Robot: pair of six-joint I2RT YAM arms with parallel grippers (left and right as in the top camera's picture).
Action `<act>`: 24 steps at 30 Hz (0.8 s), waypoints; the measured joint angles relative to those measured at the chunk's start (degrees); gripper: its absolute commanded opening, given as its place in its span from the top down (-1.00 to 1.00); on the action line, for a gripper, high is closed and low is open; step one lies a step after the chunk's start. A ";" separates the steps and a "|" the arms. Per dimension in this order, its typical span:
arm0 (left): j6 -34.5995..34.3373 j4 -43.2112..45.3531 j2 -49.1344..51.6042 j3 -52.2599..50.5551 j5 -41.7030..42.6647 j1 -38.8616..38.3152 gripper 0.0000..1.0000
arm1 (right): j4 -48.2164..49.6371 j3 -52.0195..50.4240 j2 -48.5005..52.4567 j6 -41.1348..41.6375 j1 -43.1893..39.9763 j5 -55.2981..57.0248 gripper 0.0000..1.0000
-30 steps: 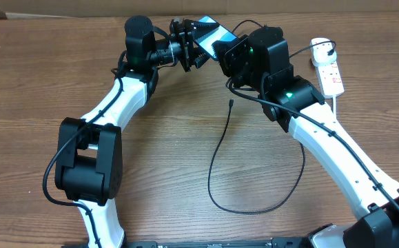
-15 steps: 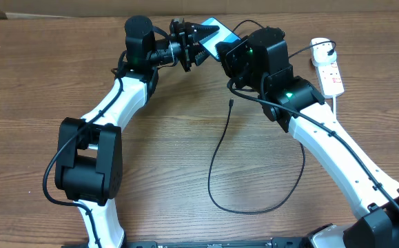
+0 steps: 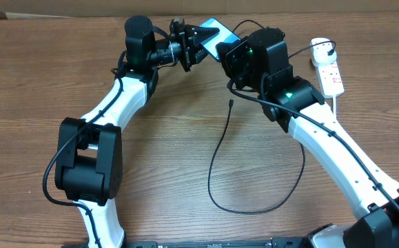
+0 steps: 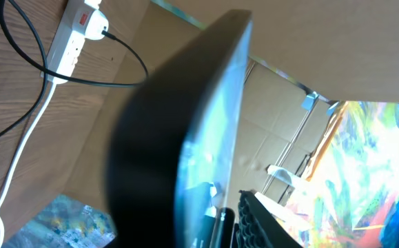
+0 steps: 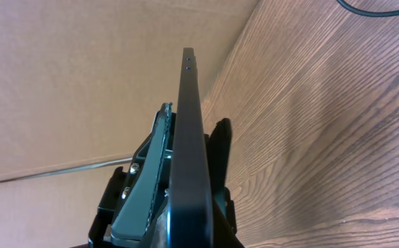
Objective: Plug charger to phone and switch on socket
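Phone (image 5: 187, 76) clamped in right gripper (image 5: 189, 127), left gripper (image 3: 200, 36) hold unclear, charger (image 3: 216, 158) loose on table (image 3: 34, 83)

Far edge crowded around phone (image 3: 213, 29); charger (image 3: 209, 179) loop sprawls centre; socket (image 3: 330, 72) far right; open table (image 3: 34, 103) left of loop.

I count three things, one of each kind: one phone (image 3: 211, 27), one charger (image 3: 209, 180), one socket (image 3: 329, 69).
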 measured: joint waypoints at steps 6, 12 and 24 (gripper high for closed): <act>-0.79 0.02 -0.02 0.00 0.02 0.00 0.49 | -0.11 0.00 0.00 -0.02 0.96 0.50 0.93; -0.83 0.00 -0.02 0.00 0.02 0.00 0.51 | -0.07 0.00 0.00 -0.02 1.20 0.90 0.93; -1.01 0.02 -0.02 0.00 0.02 0.00 0.66 | 0.22 0.00 0.00 0.26 1.20 0.98 0.93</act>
